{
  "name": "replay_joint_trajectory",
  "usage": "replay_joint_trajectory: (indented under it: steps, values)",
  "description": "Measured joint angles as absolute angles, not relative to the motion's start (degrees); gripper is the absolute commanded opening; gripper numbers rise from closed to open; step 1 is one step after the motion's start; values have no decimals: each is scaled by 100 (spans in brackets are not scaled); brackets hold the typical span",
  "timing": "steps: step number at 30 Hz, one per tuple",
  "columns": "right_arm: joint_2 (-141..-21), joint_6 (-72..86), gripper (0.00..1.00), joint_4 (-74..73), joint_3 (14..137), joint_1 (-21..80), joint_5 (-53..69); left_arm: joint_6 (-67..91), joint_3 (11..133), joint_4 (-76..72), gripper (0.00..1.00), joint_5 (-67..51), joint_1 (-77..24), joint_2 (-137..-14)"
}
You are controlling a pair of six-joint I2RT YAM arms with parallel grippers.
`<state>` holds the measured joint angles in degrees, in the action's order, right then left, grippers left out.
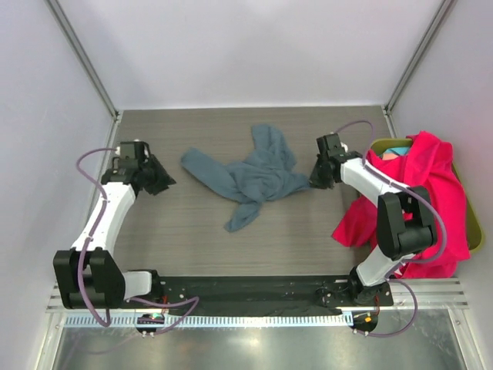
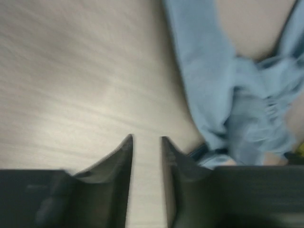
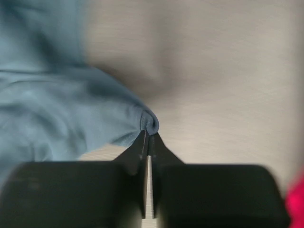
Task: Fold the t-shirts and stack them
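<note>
A slate grey-blue t-shirt [image 1: 258,173] lies crumpled in the middle of the table. My right gripper [image 1: 317,176] is shut on its right edge; in the right wrist view the cloth [image 3: 71,114] bunches at the tips of my right gripper [image 3: 149,134]. My left gripper [image 1: 163,182] is open and empty, left of the shirt's left end; in the left wrist view the shirt [image 2: 228,95] lies right of my left gripper [image 2: 146,138]. A bright pink-red t-shirt [image 1: 420,193] hangs over the bin at right.
An olive-green bin [image 1: 470,208] stands at the table's right edge, holding teal and pale pink cloth [image 1: 394,152] under the red shirt. White walls with metal posts enclose the table on three sides. A black rail runs along the near edge.
</note>
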<state>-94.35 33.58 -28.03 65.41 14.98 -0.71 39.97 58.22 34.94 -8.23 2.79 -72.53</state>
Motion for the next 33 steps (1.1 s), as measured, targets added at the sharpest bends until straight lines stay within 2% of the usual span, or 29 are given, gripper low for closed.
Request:
replay_joint_trajectory:
  steps: [1,2,3,4,6,9,14,23,29,32,33]
  values:
    - [-9378,3382,28,-2902,6324,1426,-346,3931,5756,3601,50,-746,80,-7251]
    - [-9306,3409,42,-2987,6202,1372,-552,3833,5747,3691,55,-725,-93,-7247]
    - [-9153,3395,65,-3089,6141,1308,-790,3765,5749,3752,59,-683,-307,-7220]
    - [-9028,3380,72,-3124,6149,1291,-945,3680,5752,3811,65,-648,-480,-7166]
    - [-8785,3256,78,-3291,6386,1520,-1361,3511,5752,4005,68,-545,-690,-6954]
    - [-8871,3022,79,-3463,7435,2506,-1876,3245,5749,4307,70,-145,-683,-6427]
    - [-9478,2871,78,-3361,8755,3721,-1874,2941,5561,4397,70,261,-668,-5662]
    - [-11159,2880,74,-3830,9445,4244,-1831,2783,5210,4469,69,322,-668,-5690]
    - [-11568,2891,68,-4112,9445,4447,-1789,2768,5210,4456,69,246,-668,-5714]
    - [-11627,2882,55,-4130,9454,4449,-1798,2757,5210,4453,69,233,-668,-5710]
    - [-11651,2875,42,-4132,9463,4445,-1798,2755,5210,4453,69,233,-668,-5710]
